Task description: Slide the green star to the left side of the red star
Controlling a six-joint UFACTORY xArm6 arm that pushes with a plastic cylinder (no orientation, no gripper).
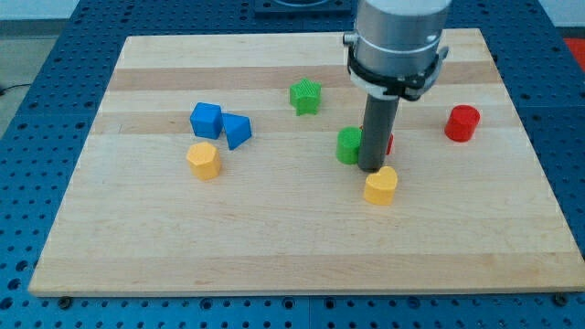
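The green star lies near the view's top centre of the wooden board. My tip is down on the board, to the lower right of the green star and apart from it. A red block shows only as a sliver behind the rod's right side; its shape cannot be made out. A green round block sits right against the rod's left side. A yellow heart-shaped block lies just below the tip.
A red cylinder stands at the view's right. A blue cube, a blue triangular block and a yellow hexagonal block cluster at the view's left. A blue perforated table surrounds the board.
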